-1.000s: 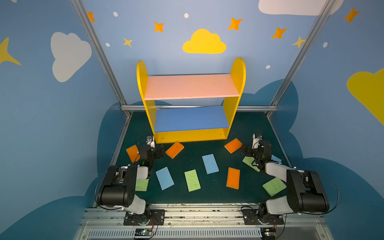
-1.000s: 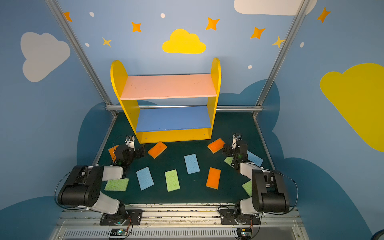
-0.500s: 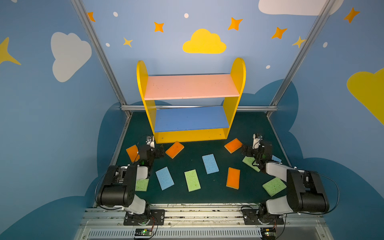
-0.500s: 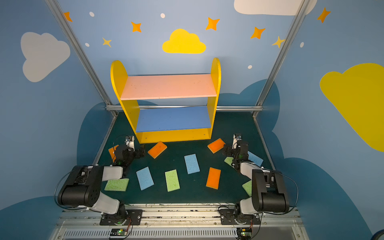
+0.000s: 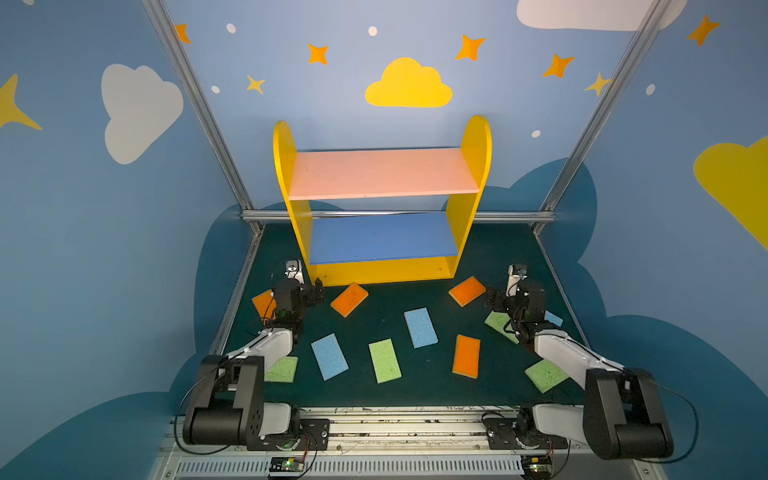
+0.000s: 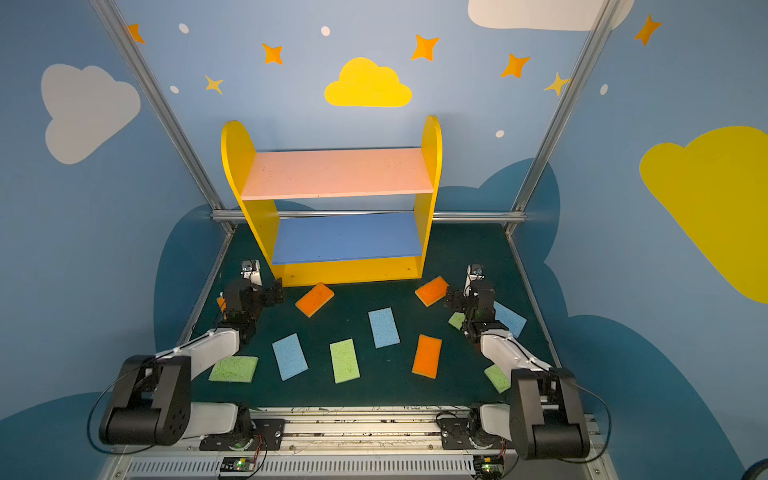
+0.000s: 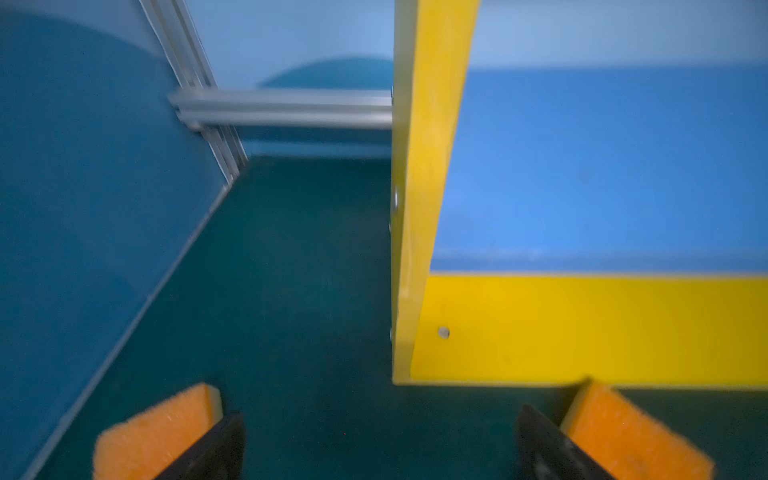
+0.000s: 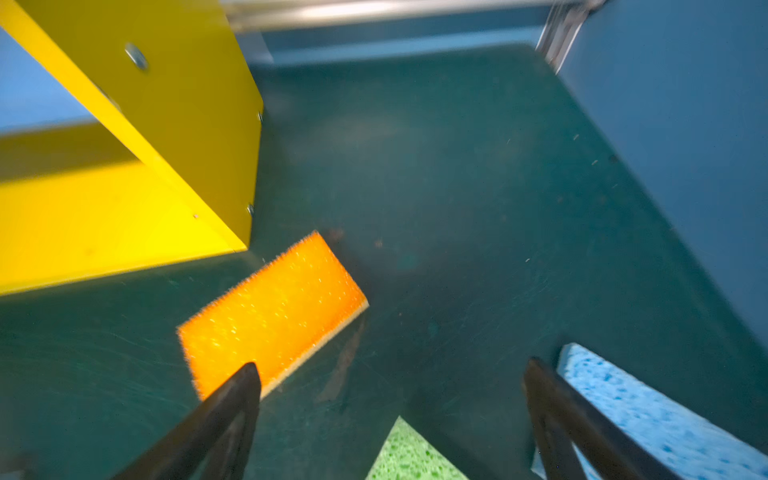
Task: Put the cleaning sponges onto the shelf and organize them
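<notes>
Top views both show the cleaning sponges [image 5: 385,360] lying flat and scattered on the dark green tabletop [image 5: 424,386] in front of the shelf [image 5: 284,166]. The shelf stands at the back wall with its pink board [image 5: 382,172] and blue board [image 5: 382,239] bare. From above, the left arm hides part of the far-left orange sponge [image 5: 262,302], and the right arm hides part of a green sponge [image 5: 496,322] and a light blue sponge [image 6: 509,318]. The fingers are too small to read there, but the wrist views show them. Left wrist view has the left end effector [image 7: 382,413] spread wide with nothing between its jaws, pointed at the shelf's left side panel. The far-left orange sponge [image 7: 158,428] lies just outside one finger and a second orange sponge [image 7: 631,432] just outside its mate. Right wrist view has the right end effector [image 8: 390,365] equally wide and empty. A third orange sponge [image 8: 270,311] lies near the shelf's corner, and the green and light blue sponges lie by its fingers.
</notes>
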### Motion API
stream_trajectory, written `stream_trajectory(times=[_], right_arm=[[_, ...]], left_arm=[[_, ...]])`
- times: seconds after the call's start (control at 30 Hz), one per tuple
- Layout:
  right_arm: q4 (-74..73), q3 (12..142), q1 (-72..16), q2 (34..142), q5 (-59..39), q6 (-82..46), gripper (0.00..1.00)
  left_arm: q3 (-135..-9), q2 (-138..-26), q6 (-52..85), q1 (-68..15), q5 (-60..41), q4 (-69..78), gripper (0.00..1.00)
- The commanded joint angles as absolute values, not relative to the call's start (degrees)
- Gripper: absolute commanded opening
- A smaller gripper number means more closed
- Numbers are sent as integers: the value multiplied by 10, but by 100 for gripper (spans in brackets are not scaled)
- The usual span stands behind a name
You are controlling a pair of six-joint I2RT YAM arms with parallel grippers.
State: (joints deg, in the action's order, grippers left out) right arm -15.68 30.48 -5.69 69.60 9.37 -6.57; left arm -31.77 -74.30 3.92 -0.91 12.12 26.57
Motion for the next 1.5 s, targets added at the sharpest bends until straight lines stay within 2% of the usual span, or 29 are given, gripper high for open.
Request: stream_trajectory(times=[0.0, 0.1, 0.2, 0.37, 0.5, 0.67, 0.77, 0.9, 1.0, 1.27, 1.47], right_arm=[[-72, 335, -59, 637, 117, -119, 97], [-27, 346, -59, 591, 103, -155, 94], [1, 346, -61, 549, 42, -178, 92], [42, 339, -77, 492, -83, -214, 92], [111, 357, -107, 465, -105, -220, 90], [152, 366, -147, 452, -167, -210, 87], [184, 378, -175, 459, -204, -207, 82], [206, 381, -207, 482, -236, -234, 66], [228, 380, -229, 500, -235, -253, 60], [185, 350, -251, 529, -234, -261, 60], [189, 345, -262, 598, -262, -303, 60]], left_arm=[[-358, -687, 53, -20, 106, 138, 100], [-436, -666, 65, -70, 138, 10, 99], [-471, -639, 63, -142, 167, -41, 100], [-463, -555, 117, -265, 214, -97, 100], [-426, -480, 195, -338, 242, -132, 100], [-419, -457, 330, -362, 219, -226, 99], [-413, -459, 369, -384, 202, -251, 98], [-425, -497, 400, -406, 172, -301, 85], [-417, -515, 411, -417, 148, -316, 81], [-330, -554, 450, -419, 21, -216, 65], [-264, -584, 480, -421, -30, -112, 63]])
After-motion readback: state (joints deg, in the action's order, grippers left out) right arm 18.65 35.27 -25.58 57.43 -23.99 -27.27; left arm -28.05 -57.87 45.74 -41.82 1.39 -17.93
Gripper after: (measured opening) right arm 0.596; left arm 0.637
